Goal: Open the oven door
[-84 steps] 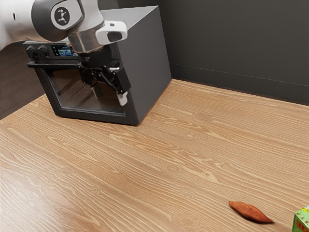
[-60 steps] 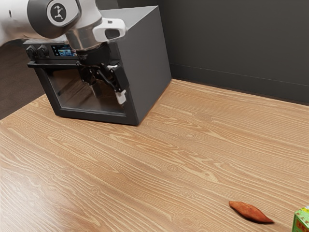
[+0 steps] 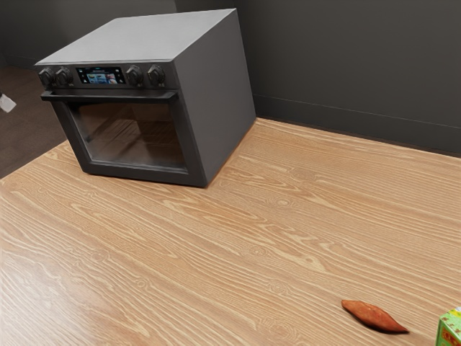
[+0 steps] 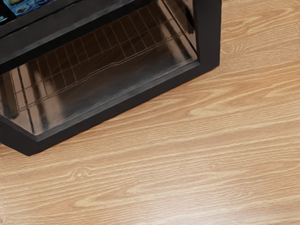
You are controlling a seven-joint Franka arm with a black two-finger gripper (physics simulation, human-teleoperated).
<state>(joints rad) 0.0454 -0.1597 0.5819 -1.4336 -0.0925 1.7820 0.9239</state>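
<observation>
at far left of the scene, on the counter: one oven, dark grey, the front turned toward the near side. oven door: closed, flush all round, rack visible through the window. handle: a dark bar along the upper edge of the door, nothing touching it.

end effector: a pale bit at the exterior view's left edge, well apart from the oven; how wide it is open cannot be told, nor whether it has hold of anything.

recent change: the arm has swung off the oven front, where it hung a moment ago, out to the left; the door has not moved. reading: no opening gained, access to the handle freed, a fresh approach probably needed.

near right, apart from the work: one reddish-brown tuber; one green box.
</observation>
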